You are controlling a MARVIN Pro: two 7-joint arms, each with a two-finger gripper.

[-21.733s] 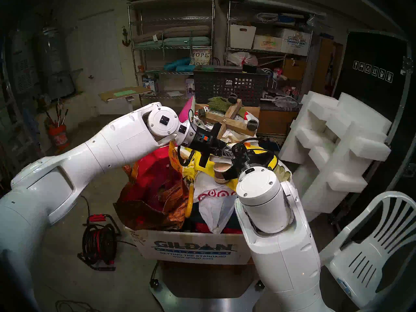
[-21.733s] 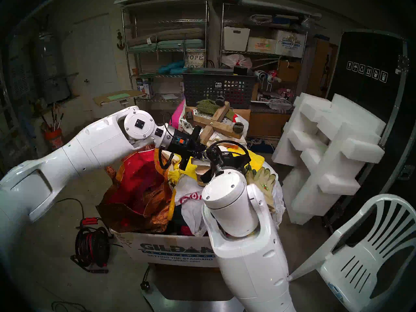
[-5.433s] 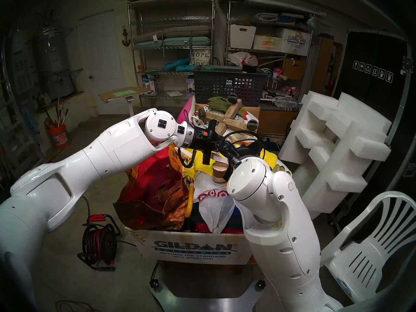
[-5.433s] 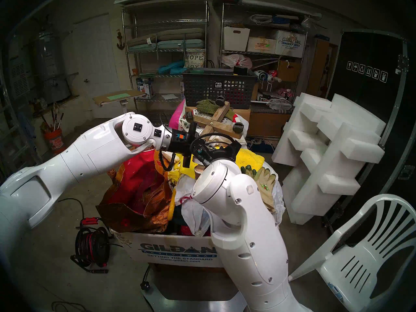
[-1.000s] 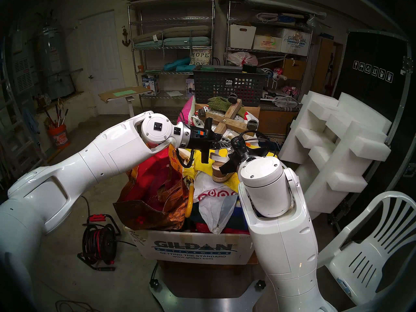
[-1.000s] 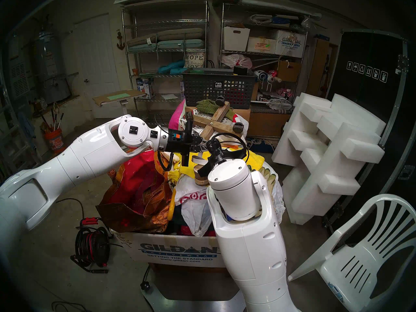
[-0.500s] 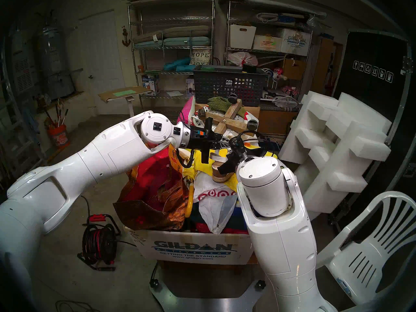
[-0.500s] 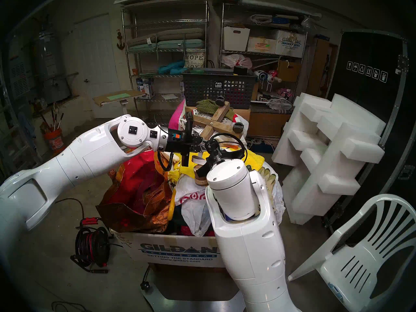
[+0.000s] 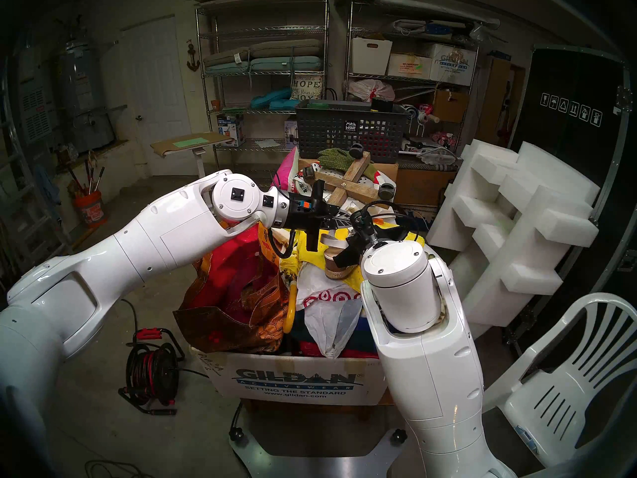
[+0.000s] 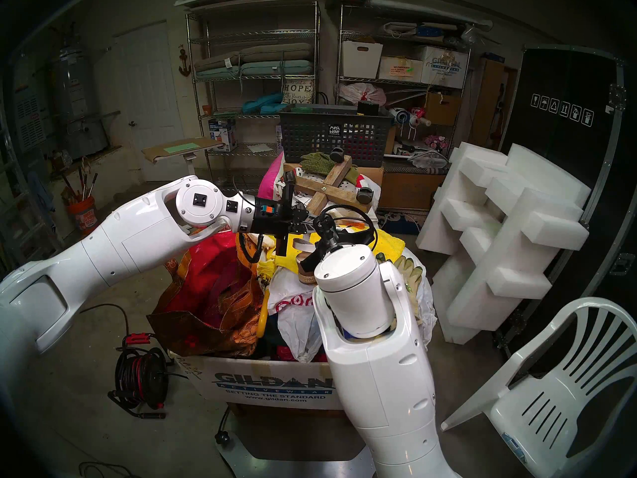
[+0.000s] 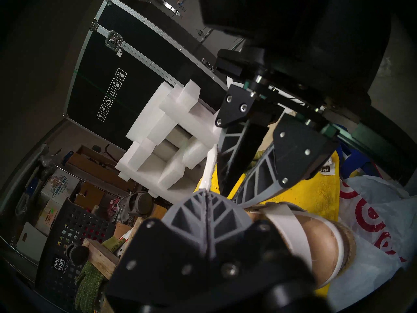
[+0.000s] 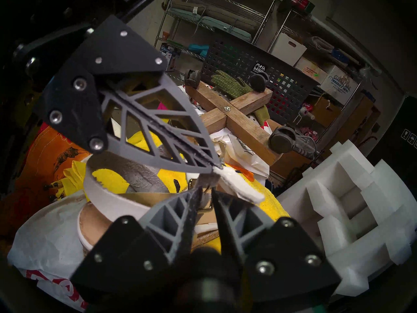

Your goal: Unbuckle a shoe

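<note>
Shoe (image 9: 336, 260) toe behind the right arm (image 9: 413, 315); buckle behind right jaws, unclear.

Dim garage under overhead light, seen through fisheye lenses.
Glare gleams on the white arm shells (image 9: 165, 232); dark vignette and curved lines ring every view. Both wrist views blur their near foreground, and shadow fills the room's corners.

Dim, seemingly garage-like room; wire shelving (image 9: 263, 70)
</note>
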